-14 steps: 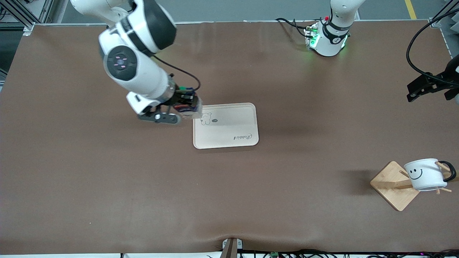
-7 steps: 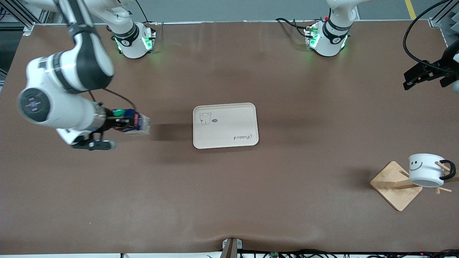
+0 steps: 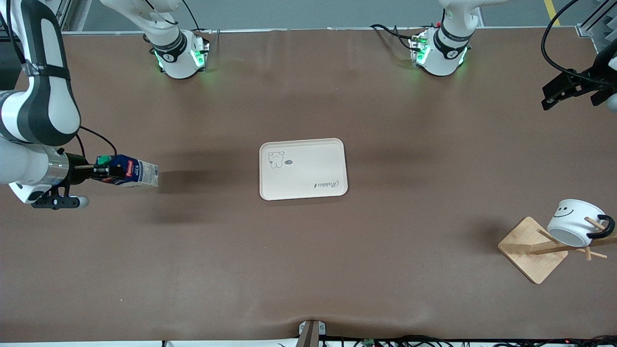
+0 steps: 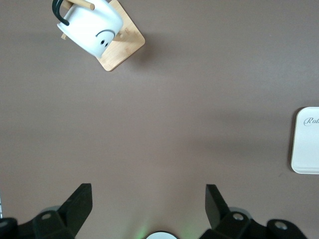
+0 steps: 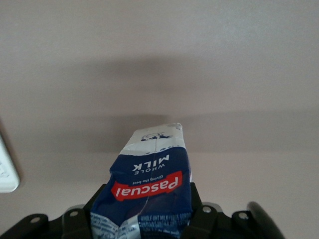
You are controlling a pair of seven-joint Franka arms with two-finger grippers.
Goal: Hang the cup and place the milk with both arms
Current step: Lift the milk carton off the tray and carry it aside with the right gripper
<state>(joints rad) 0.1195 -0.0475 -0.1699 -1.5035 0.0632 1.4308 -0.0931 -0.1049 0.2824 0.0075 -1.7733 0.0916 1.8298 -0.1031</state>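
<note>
My right gripper (image 3: 99,172) has its fingers clamped on the cap end of the milk (image 3: 129,174), holding the carton nearly upright up in the air, over bare table well off from the tray toward the right arm's end. From the right wrist view the milk (image 5: 149,191) fills the space between the fingers, label readable, with only a corner of the tray (image 5: 6,172) showing. My left gripper (image 3: 561,90) hangs spread wide with nothing in it, well clear of the tray toward the left arm's end of the table; its wrist view shows both fingers (image 4: 75,204) apart over bare cloth. That arm is waiting.

Working down by size, taking the tray as my landmark: the table (image 3: 308,270) is covered in brown cloth. The tray (image 3: 303,168) sits about mid-table, pale, with a small bear drawing and a script word, and nothing on it. The wooden rack (image 3: 532,248) stands toward the left arm's end and nearer the front camera than the tray. The cup (image 3: 573,226) hangs on one of its pegs by the black handle, tilted, smiley face showing.

As I read it, the hanging half is done. The milk half is not: the carton is in hand but well away from the tray, where I judge it belongs.
</note>
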